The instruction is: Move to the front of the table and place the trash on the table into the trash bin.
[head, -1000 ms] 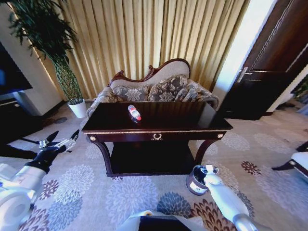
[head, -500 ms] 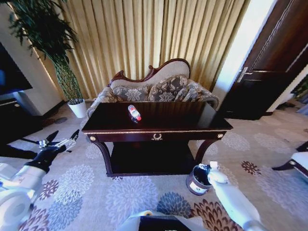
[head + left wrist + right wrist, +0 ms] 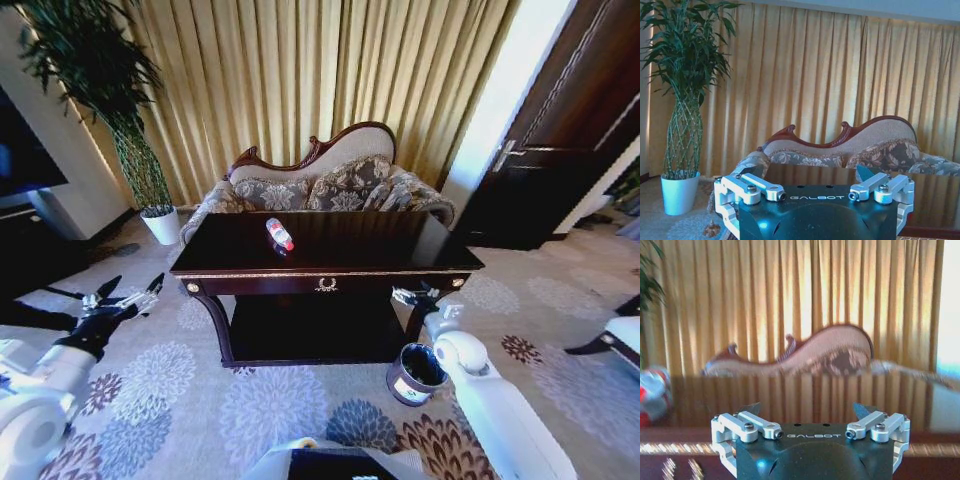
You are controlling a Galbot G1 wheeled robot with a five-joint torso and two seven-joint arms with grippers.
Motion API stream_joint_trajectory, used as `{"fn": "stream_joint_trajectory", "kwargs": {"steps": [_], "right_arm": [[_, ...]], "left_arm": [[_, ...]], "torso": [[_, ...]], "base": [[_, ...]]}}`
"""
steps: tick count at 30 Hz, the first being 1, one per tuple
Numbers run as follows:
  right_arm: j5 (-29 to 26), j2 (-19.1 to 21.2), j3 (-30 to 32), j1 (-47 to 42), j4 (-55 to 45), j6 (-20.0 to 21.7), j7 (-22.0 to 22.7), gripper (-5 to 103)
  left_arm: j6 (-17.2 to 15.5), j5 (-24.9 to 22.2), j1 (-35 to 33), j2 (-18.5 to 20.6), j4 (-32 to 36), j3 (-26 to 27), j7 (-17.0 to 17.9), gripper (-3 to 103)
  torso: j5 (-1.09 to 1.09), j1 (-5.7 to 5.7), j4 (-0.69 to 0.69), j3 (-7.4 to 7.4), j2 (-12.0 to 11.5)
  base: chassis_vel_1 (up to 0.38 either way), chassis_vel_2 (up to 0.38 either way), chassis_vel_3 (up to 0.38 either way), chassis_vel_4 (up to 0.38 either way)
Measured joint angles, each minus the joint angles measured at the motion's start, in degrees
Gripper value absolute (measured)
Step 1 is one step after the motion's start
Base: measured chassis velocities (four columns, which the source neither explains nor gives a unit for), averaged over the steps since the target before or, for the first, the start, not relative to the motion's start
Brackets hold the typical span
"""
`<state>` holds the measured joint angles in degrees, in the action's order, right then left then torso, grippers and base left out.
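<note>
The dark table fills the middle of the frame, its glossy surface carrying a plastic bottle lying on its side toward the left. Lower right, the round bin sits on the carpet by the table's right front leg. Just above it the right gripper hangs, fingers spread open and empty. At the left edge, the left gripper hovers, fingers open too.
</note>
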<state>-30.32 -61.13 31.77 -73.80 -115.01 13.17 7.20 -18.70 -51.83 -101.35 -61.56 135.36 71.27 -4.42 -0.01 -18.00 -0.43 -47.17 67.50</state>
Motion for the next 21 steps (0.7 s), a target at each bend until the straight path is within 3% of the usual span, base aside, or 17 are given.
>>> {"fn": "stream_joint_trajectory", "kwargs": {"steps": [6,10,21], "right_arm": [[3.06,-0.74,-1.91,-0.09,-4.25,0.35,2.45,100],[3.88,-0.73,-3.38,0.38,-6.92,2.71,3.89,100],[4.04,-0.67,-4.5,0.71,-7.45,3.17,4.2,100]], "left_arm": [[-0.35,0.02,1.52,0.02,0.17,-0.7,1.73,100],[-0.72,0.91,2.42,0.92,0.2,-0.76,2.65,100],[-1.93,1.23,3.46,1.66,-0.65,-0.64,3.89,100]], "torso": [[0.0,0.0,0.01,0.0,0.0],[0.02,0.0,0.0,0.0,0.0],[0.01,0.0,0.01,0.0,0.0]], "base": [[0.0,0.0,0.0,0.0],[0.0,0.0,0.0,0.0],[-0.003,0.001,0.006,-0.002]]}}
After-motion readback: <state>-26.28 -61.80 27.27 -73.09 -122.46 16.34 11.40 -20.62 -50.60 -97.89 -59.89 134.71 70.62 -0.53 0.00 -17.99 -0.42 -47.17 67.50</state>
